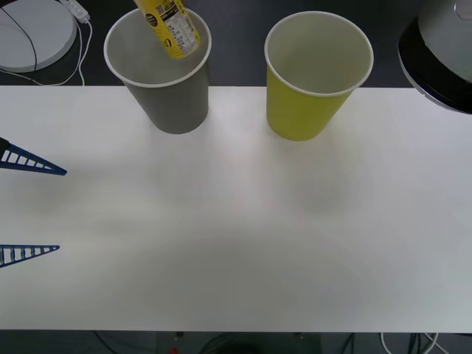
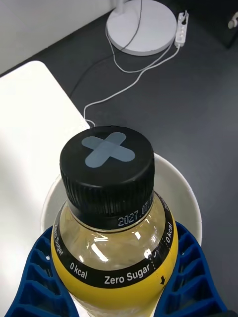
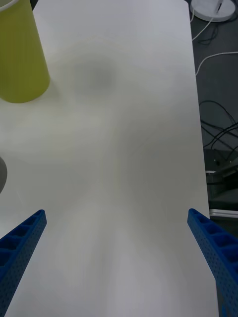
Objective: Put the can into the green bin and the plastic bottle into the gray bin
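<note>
yellow plastic bottle (image 1: pixel 171 26) top cut off, over gray bin (image 1: pixel 164 81), right pincer (image 2: pixel 116 282) clamping it

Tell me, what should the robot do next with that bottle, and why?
Probably open the right gripper and let go. Its blue fingers grip the bottle, which hangs tilted with its lower end already inside the gray bin's rim, so it should fall in. The left gripper waits open at the table's left edge.
</note>
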Tool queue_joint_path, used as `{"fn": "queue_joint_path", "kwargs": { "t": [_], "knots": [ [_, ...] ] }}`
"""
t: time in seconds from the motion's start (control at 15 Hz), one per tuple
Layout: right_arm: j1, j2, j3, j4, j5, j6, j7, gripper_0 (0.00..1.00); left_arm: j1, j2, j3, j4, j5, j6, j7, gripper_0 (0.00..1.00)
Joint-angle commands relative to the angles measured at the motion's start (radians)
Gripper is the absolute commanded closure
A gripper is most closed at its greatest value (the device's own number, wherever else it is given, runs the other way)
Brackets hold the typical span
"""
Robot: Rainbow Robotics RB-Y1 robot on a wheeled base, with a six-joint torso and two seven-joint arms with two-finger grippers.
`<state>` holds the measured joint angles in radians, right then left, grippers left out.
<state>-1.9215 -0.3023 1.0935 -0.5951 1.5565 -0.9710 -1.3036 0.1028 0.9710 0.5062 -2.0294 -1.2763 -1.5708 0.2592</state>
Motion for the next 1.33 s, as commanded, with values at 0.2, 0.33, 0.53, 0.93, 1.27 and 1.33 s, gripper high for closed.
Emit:
{"fn": "queue_joint_path", "kwargs": {
  "t": [0.2,0.33,0.53,0.93,1.27,1.33],
  "knots": [
    [-0.028,0.068,0.000,0.092,0.023,-0.014,0.000,1.00,0.000,0.000,0.000,0.000,0.000,0.000,0.000,0.00],
    [-0.034,0.080,0.002,0.109,0.022,-0.014,0.000,1.00,0.000,0.000,0.000,0.000,0.000,0.000,0.000,0.00],
    [-0.037,0.092,0.000,0.120,0.022,-0.014,0.000,1.00,0.000,0.000,0.000,0.000,0.000,0.000,0.000,0.00],
    [-0.040,0.092,0.000,0.123,0.004,-0.012,0.000,0.00,0.000,0.000,0.000,0.000,0.000,0.000,0.000,0.00],
    [-0.040,0.092,0.000,0.127,0.000,0.000,0.001,0.00,0.000,0.000,0.000,0.000,0.000,0.000,0.000,0.00],
    [-0.040,0.092,0.000,0.127,0.000,0.000,0.001,0.00,0.000,0.000,0.000,0.000,0.000,0.000,0.000,0.00]
  ]
}}
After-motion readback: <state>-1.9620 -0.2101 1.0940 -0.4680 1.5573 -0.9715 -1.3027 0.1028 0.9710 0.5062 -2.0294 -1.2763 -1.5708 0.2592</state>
